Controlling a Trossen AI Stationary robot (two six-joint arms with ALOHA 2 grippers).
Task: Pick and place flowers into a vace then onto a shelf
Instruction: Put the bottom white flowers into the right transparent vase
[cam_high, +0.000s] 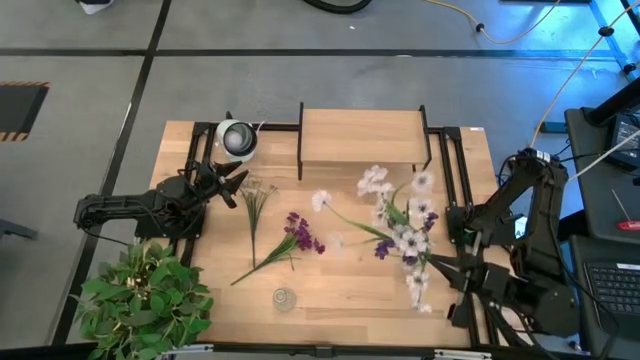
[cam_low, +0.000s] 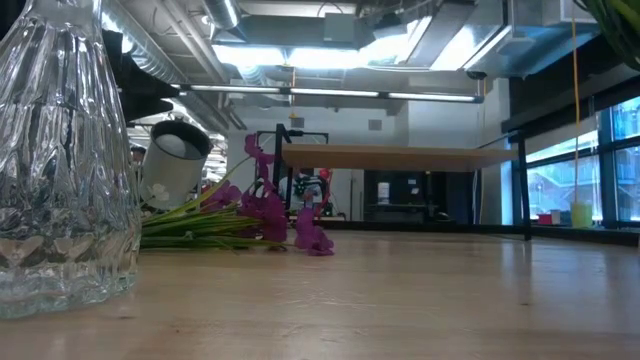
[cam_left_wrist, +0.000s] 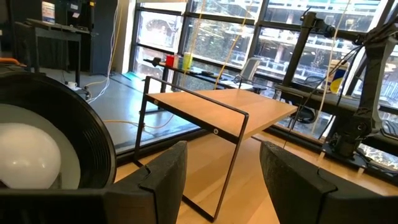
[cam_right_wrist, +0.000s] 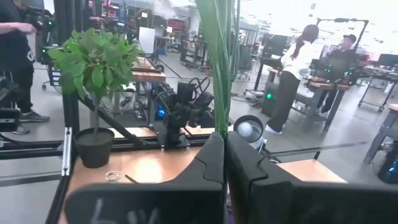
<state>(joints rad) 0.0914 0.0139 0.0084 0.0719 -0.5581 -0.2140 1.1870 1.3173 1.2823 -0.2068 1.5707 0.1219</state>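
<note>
Flowers (cam_high: 400, 225): scattered mid-table, white bunch toward right edge. Right gripper (cam_right_wrist: 225, 163): pinched on green stems. Left gripper (cam_left_wrist: 221, 180): spread, empty. Step: picking; next likely lift, carry to vase (cam_high: 285, 298).

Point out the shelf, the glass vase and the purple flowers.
shelf (cam_high: 360, 136), high view, middle of its wooden top.
glass vase (cam_low: 60, 160), low view, its ribbed wall.
purple flowers (cam_high: 303, 233), high view, the blossom cluster.
</note>
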